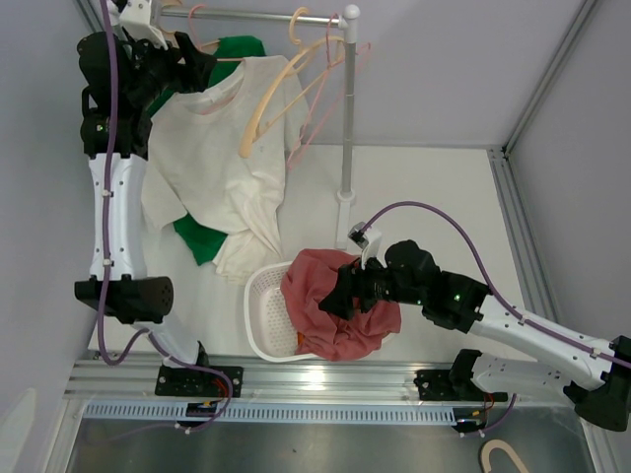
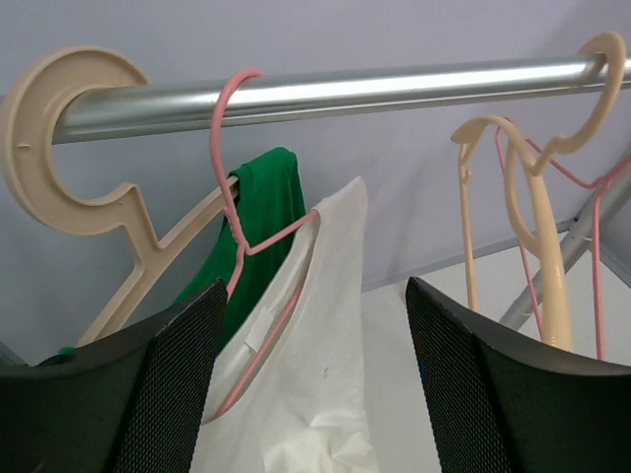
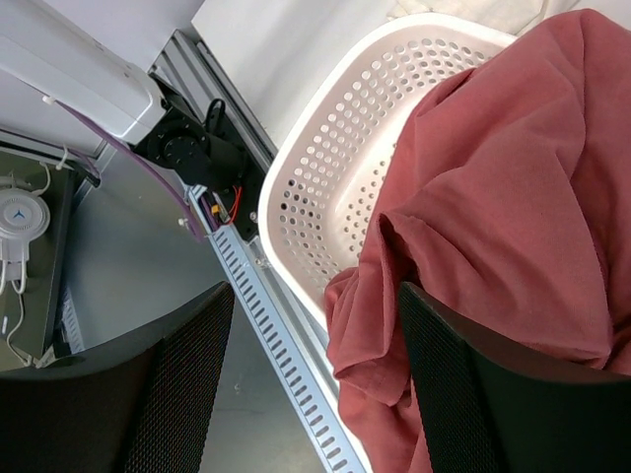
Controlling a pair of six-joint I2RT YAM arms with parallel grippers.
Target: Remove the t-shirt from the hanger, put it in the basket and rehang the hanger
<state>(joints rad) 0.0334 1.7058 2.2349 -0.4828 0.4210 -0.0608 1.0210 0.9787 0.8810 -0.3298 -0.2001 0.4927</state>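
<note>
Right pincer (image 3: pixel 314 291), spread wide and holding nothing, hovers over a crumpled soft red fabric garment (image 3: pixel 513 197) draped across the rim of a white perforated rounded plastic basket (image 3: pixel 335 168) beneath it. Left pincer (image 2: pixel 315 286) gapes wide and empty; just ahead, between its fingers, hangs the limp white fabric t-shirt (image 2: pixel 325 394), collar up on a thin pink wire hanger (image 2: pixel 229 177), long axis falling from the shiny round metal rail (image 2: pixel 345 91) above toward the counter (image 1: pixel 424 197)
</note>
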